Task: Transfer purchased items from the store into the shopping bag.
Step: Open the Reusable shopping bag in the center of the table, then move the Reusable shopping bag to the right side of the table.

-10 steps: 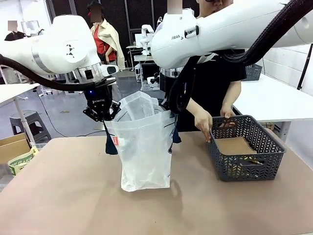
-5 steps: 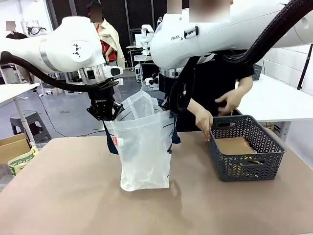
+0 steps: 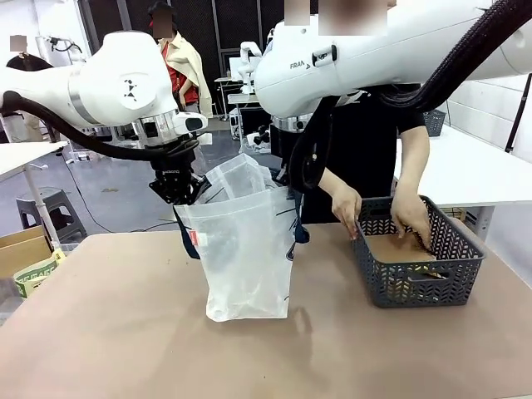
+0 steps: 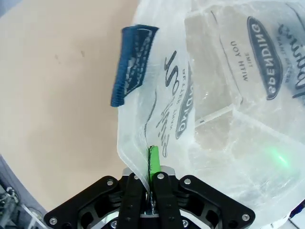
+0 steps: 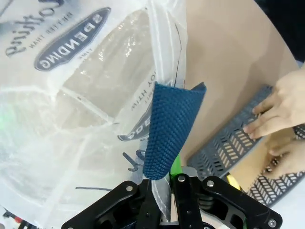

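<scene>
Shopping bag (image 3: 248, 258) stands upright near the middle of the surface (image 3: 108, 332), its base resting there and its long axis vertical, with the mouth pointing up and stretched open between the two arms. The left tool (image 3: 176, 193) pinches the bag's rim on the robot's left side; in the left wrist view the left tool (image 4: 148, 164) has its fingers pressed tight together with the thin film caught between the green pads, and a navy strap handle (image 4: 131, 67) hangs loose down the outside of the bag (image 4: 224, 109). The right tool (image 5: 169, 176) is likewise clamped on the opposite rim, with film between its nearly touching fingers and the other navy handle (image 5: 171, 129) flopped in front of them. Cursive lettering and an oval logo show through the bag's wall (image 5: 71, 95). To the robot's right of the bag, and apart from it, sits a dark grey basket (image 3: 416, 278). A person behind it has one hand (image 3: 345, 204) at the basket's rim and the other hand (image 3: 411, 220) reaching down inside, above a flat brown piece (image 3: 397, 248).
</scene>
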Motion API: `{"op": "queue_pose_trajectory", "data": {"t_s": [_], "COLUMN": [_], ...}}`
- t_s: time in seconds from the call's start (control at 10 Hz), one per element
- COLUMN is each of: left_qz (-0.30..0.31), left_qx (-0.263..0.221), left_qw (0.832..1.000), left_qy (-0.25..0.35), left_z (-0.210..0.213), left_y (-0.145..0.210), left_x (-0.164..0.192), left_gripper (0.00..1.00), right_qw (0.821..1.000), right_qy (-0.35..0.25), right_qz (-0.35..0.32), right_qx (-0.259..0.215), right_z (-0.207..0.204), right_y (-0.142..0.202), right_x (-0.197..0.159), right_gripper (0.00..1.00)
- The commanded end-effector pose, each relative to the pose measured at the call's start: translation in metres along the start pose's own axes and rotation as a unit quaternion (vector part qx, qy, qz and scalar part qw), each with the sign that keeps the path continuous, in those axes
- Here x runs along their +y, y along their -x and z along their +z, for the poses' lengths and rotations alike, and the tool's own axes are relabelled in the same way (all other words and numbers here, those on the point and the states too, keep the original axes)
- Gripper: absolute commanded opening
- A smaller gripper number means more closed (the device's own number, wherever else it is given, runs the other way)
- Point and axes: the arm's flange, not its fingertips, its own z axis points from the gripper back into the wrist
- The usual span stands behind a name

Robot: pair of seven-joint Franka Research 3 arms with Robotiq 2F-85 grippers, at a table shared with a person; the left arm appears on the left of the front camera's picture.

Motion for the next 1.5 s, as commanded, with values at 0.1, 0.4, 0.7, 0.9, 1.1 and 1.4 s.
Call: {"op": "queue_pose_trajectory", "data": {"t_s": [0.1,0.4,0.7,0.9,1.1,1.4], "left_qz": [-0.060,-0.095,-0.134,-0.100,-0.100,-0.100], "left_qx": [0.023,0.033,0.034,0.029,0.029,0.029], "left_qw": [0.997,0.993,0.990,0.994,0.994,0.994], "left_qy": [-0.050,-0.057,-0.010,-0.042,-0.042,-0.042], "left_z": [0.004,-0.002,-0.022,-0.013,-0.013,-0.013], "left_y": [0.001,-0.002,-0.009,-0.001,-0.001,-0.001], "left_x": [0.013,0.014,-0.006,0.001,0.001,0.001], "left_gripper": [0.00,0.00,0.00,0.00,0.00,0.00], "right_qw": [0.998,0.997,0.999,0.999,0.999,0.999], "right_qy": [0.045,0.054,0.031,0.037,0.037,0.037], "right_qz": [0.028,0.044,0.037,0.033,0.033,0.033], "right_qx": [0.029,0.033,0.004,0.016,0.016,0.016], "right_z": [0.005,0.003,-0.005,0.000,0.000,0.000], "right_y": [0.001,0.001,-0.003,-0.004,-0.004,-0.004], "right_x": [0.000,0.001,0.010,0.010,0.010,0.010], "right_gripper": [0.00,0.00,0.00,0.00,0.00,0.00]}}
